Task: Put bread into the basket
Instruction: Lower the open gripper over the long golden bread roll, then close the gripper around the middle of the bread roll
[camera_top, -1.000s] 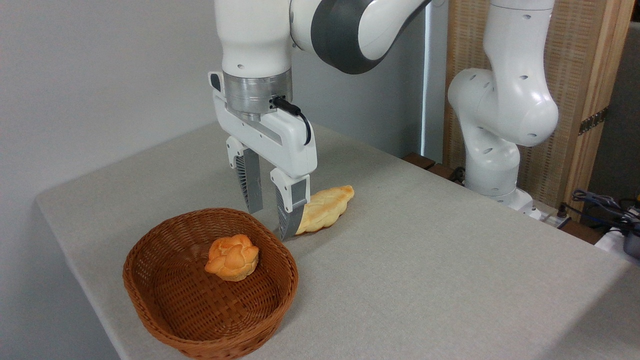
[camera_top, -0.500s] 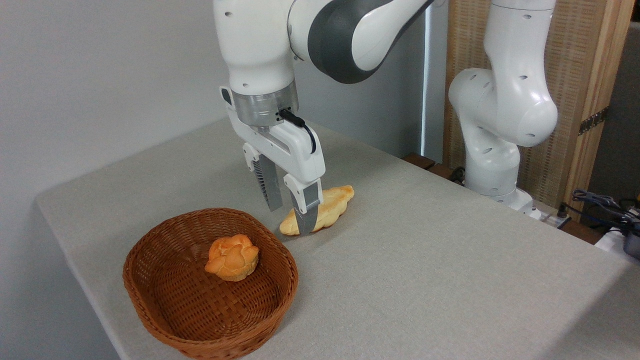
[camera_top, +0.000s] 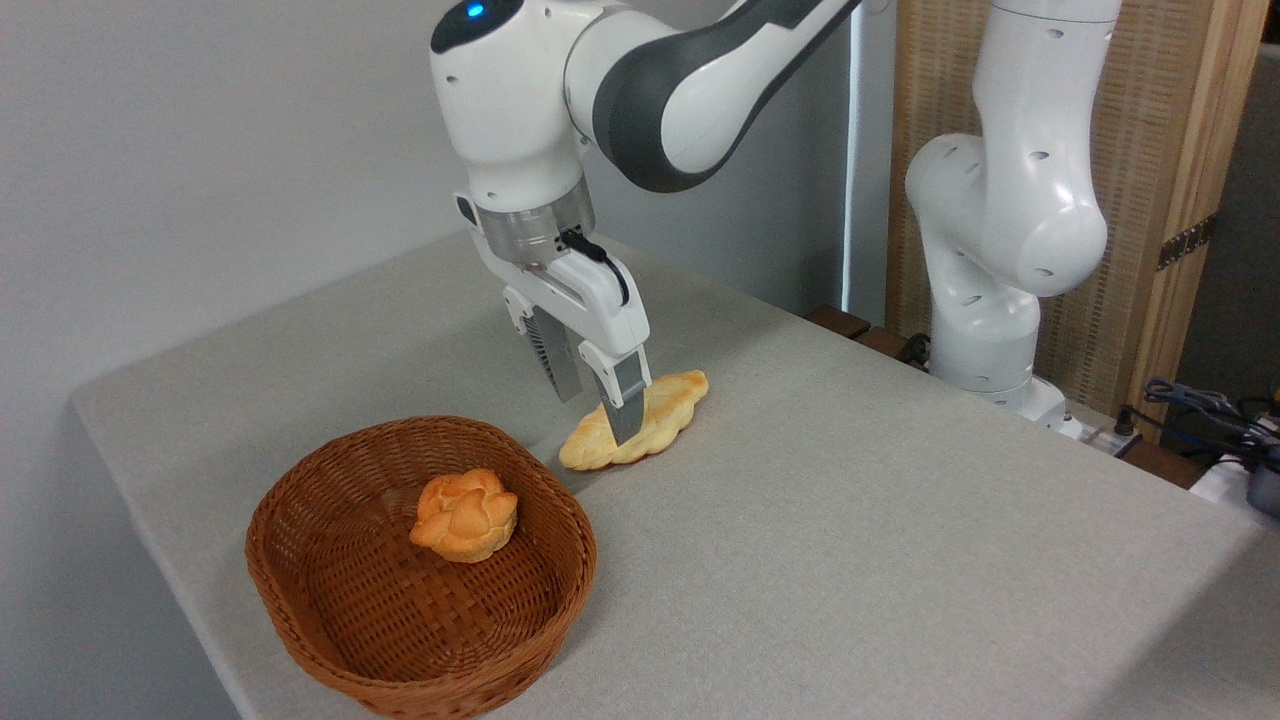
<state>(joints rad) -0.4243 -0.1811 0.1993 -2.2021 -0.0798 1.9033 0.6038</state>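
The bread (camera_top: 645, 425), a long golden-yellow loaf with scalloped edges, lies flat on the grey table just beyond the right end of the basket (camera_top: 300, 620). The basket is oval brown wicker and stands at the table's front left. My gripper (camera_top: 598, 416) is open and points down over the loaf's middle. The near finger (camera_top: 626, 405) crosses in front of the bread and the far finger (camera_top: 562, 368) stands behind it. Whether either finger touches the loaf I cannot tell.
A small round orange knotted roll (camera_top: 465, 514) lies inside the basket. The arm's white base (camera_top: 990, 250) stands at the table's back right, with cables (camera_top: 1200, 410) beyond it. The table's front-left edge runs close beside the basket.
My gripper has moved right and away from the basket, ending over the bread's middle, with its fingers still apart. The loaf, the basket and the roll have not moved.
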